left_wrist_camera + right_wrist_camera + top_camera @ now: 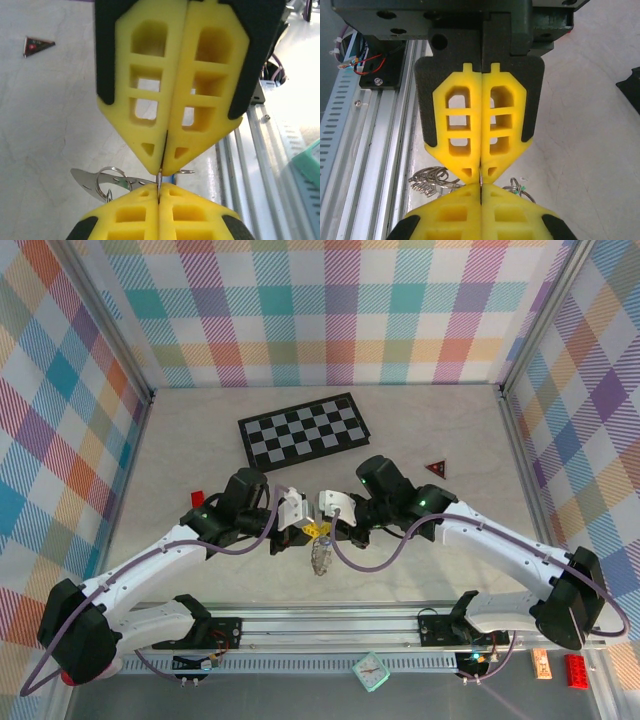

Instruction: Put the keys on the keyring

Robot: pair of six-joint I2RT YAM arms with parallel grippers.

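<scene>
- We see the left gripper [159,192] and the right gripper [481,190] meeting tip to tip. Each has its yellow fingers pressed flat together, with no gap along either seam.
- A thin silver wire of the keyring [427,182] runs straight into both seams where the tips meet, so each pair is clamped on that wire.
- Just beside the tips, on the side towards the rail [375,165], the ring's bunch of small silver rings spreads out below the fingers. We cannot tell whether it touches the table [200,430].
- On the other side of the tips lies a flat silver blade [82,179] with a small loop through it. The green key [122,183] shows as a small patch against it.
- A sliver of the blue key [173,175] sits right at the tips on the rail side. It is too small for us to say how it hangs.
- Beyond the jaws, away from the arms, a chessboard [305,430] lies flat on the table.
- Beyond the right gripper and well apart from it sits a dark red triangle [435,468].
- Out past the left gripper, near its arm, is a small red block [197,497].
- Behind the jaws, past the rail, lies a teal clock [370,671].
</scene>
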